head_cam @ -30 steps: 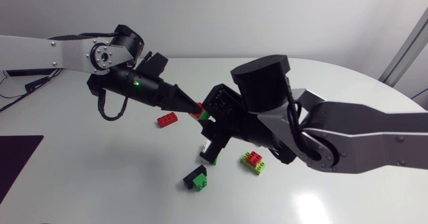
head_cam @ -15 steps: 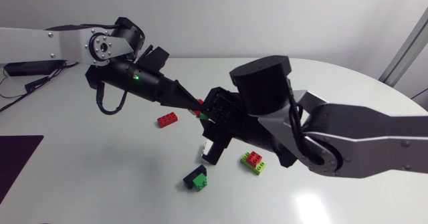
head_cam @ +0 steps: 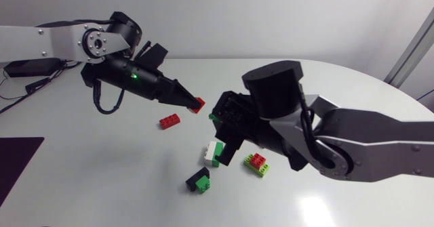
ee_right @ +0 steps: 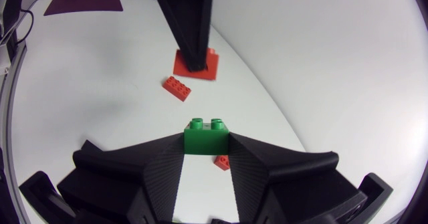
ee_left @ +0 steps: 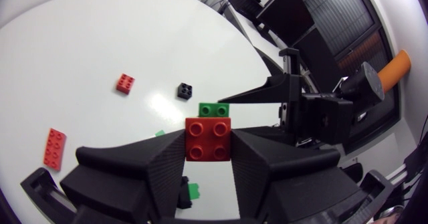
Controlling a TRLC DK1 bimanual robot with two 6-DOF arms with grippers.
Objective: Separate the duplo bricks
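Note:
My left gripper (head_cam: 193,104) is shut on a red duplo brick (head_cam: 198,105), held above the table. In the left wrist view the red brick (ee_left: 208,138) sits between the fingers, studs facing the camera. A short gap away, my right gripper (head_cam: 218,117) is shut on a green brick (head_cam: 213,116). The right wrist view shows the green brick (ee_right: 206,136) clamped between its fingers, with the red brick (ee_right: 197,63) ahead of it at the tip of the left gripper. The two bricks are apart.
On the table below lie a flat red brick (head_cam: 169,121), a white-and-green brick (head_cam: 213,152), a black-and-green brick (head_cam: 199,181) and a green-and-red brick (head_cam: 257,164). My right arm's bulky body (head_cam: 319,135) fills the right side.
The red and green bricks, joined between the two grippers before, have come apart. My left gripper drew back to the left with the red one; the right shifted slightly right.

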